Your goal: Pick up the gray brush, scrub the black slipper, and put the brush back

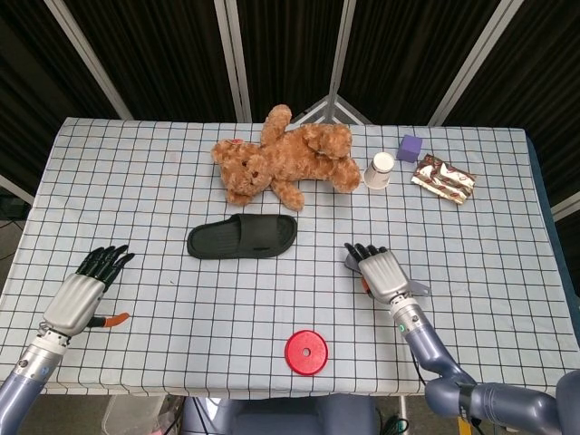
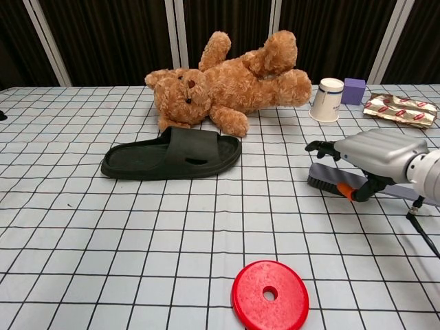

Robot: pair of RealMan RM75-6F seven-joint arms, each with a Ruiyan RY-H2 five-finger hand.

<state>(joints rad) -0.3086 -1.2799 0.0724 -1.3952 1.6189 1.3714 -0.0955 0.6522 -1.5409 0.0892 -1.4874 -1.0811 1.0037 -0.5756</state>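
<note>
**Brush under the right hand, slipper untouched**

The right hand (image 2: 381,155) hovers low over the gray brush (image 2: 330,179), fingers stretched out flat above it and not closed round anything; the brush lies on the table (image 1: 163,181) directly beneath the palm, bristle head toward the fingertips, handle running back under the wrist; whether the thumb touches it cannot be told. The left hand (image 1: 83,292) hovers far off at the table's near edge, fingers extended and apart, holding nothing.

The brush looks light and rigid, a plastic body with stiff bristles; the slim handle is the sensible place to take hold, since a grip on the bristle end would slip and block scrubbing. The black slipper (image 2: 172,155) lies well to the left of the right hand, beyond the fingertips; it appears soft, rubbery and light, so it may slide under scrubbing pressure unless steadied.

No brand, label or readable writing shows on brush or slipper.
</note>
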